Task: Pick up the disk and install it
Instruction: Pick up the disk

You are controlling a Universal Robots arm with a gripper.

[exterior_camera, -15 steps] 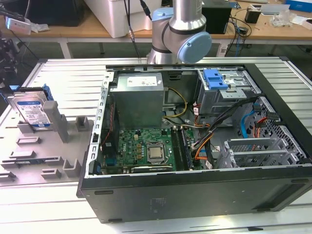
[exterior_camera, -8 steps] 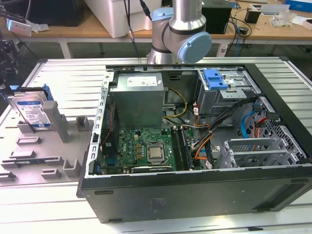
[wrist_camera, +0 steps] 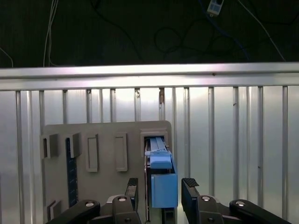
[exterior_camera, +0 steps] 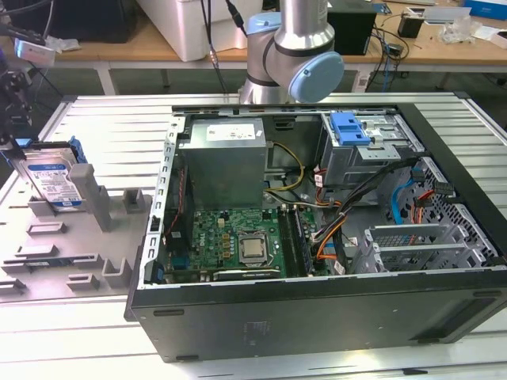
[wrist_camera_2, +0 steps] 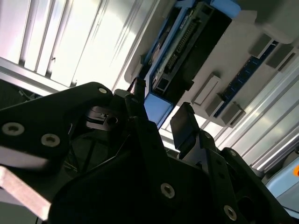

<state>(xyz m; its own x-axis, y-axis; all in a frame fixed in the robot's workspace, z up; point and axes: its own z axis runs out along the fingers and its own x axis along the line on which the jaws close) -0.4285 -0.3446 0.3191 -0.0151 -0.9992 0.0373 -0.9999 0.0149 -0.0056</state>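
Note:
The disk (exterior_camera: pixel 54 182), silver with a white-and-blue label and a blue frame, stands on edge in a slot of the grey fixture plate (exterior_camera: pixel 75 257) at the exterior view's left. My dark gripper (exterior_camera: pixel 17 142) hangs right over its top edge. In the first wrist view the disk's blue frame end (wrist_camera: pixel 163 189) lies between the two black fingers (wrist_camera: pixel 132 187), with a thin gap on each side. The second wrist view shows the disk (wrist_camera_2: pixel 187 51) edge-on past my gripper (wrist_camera_2: pixel 159 112), which is open and straddles it.
An open computer case (exterior_camera: pixel 317 309) lies on the slatted aluminium table (exterior_camera: pixel 111 127), showing a motherboard (exterior_camera: pixel 230 241), a grey metal box (exterior_camera: pixel 226 158) and a drive cage with a blue part (exterior_camera: pixel 352 128). The arm's base (exterior_camera: pixel 289 47) rises behind it. Grey posts (exterior_camera: pixel 95 194) stand beside the disk.

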